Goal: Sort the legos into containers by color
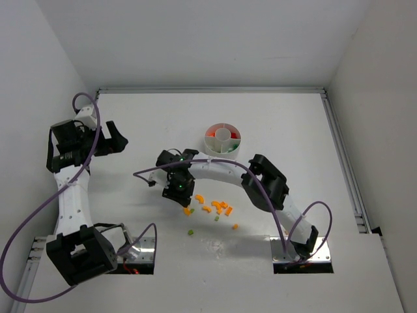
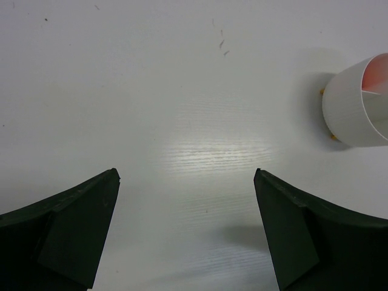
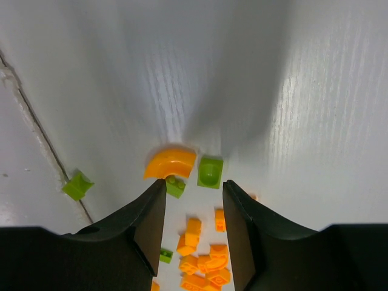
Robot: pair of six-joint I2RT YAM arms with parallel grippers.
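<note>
Caution: the right gripper [image 3: 194,183], fingers part-open and empty above the loose bricks [image 1: 215,208] lying near the dish [image 2: 348,109], could pinch the orange curved brick [image 3: 170,162] together with the green brick [image 3: 210,171] just beside it, mixing colours (left gripper [image 2: 187,173] spread wide, holding nothing).

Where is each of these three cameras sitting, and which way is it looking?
Top external: above and behind the arms, looking down on the table; both arms show, plus dish and loose legos.
Left wrist: on the left arm, facing bare table; open left gripper frames it, dish at right edge.
Right wrist: on the right arm, looking down at orange and green legos; right gripper frames them.
Shared: top and left wrist both show the dish; top and right wrist, the loose legos.
</note>
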